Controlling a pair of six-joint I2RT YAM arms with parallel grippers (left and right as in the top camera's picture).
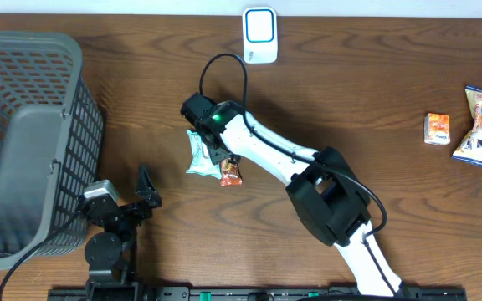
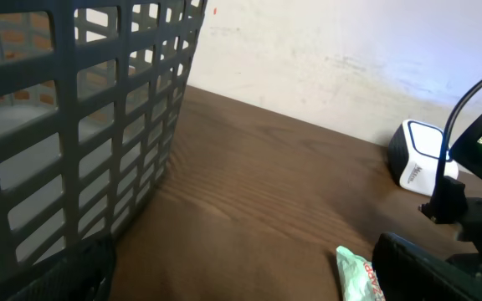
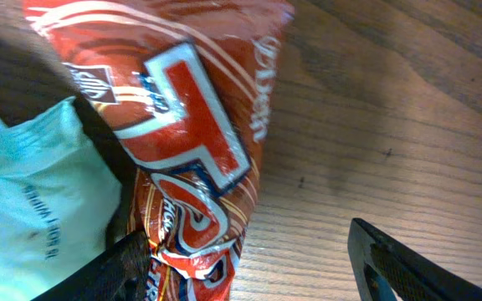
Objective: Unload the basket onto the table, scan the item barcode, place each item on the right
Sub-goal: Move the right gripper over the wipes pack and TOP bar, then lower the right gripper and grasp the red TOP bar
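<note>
Snack packet (image 3: 192, 159) — between right end effector (image 3: 249, 244) jaws.

The basket (image 1: 23, 142) blocks the frame's left; snack packets (image 1: 199, 159) crowd the centre; bare table (image 1: 383, 84) stretches open toward two more packets at the far right.

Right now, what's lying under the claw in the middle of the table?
A red snack packet and a pale green packet, side by side. The right arm hides their upper parts from above.
</note>
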